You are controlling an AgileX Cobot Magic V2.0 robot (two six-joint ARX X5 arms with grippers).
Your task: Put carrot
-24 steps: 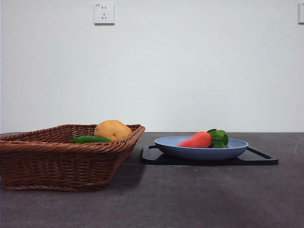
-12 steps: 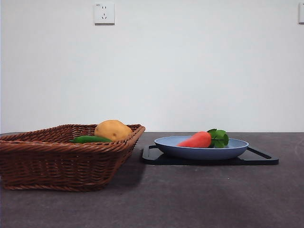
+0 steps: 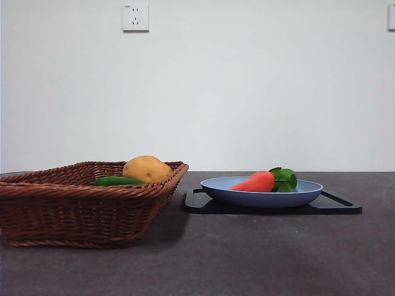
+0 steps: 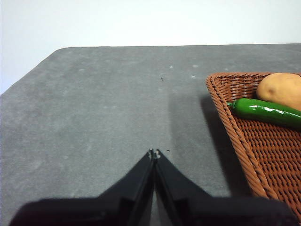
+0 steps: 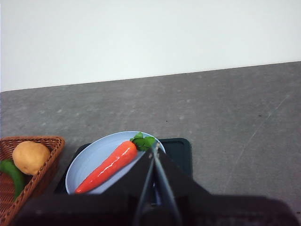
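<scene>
Your carrot (image 3: 254, 182) lies on its side in the blue plate (image 3: 259, 197), leaves toward 3 o'clock in the front view, tip toward 9. The plate sits on a black tray (image 3: 336, 206) whose edges show on either side of it. At 9 o'clock from the tray, just beside it, stands the wicker basket (image 3: 80, 213) holding a potato (image 3: 146, 168) and a green pepper (image 3: 116, 180). Bare worktop (image 3: 265, 259) stretches in front. Your right claw (image 5: 154, 157) hangs high, short of the plate on the near side, pressed together. Your left claw (image 4: 154, 153) is pressed together too, over bare worktop beside the basket's outer edge.
</scene>
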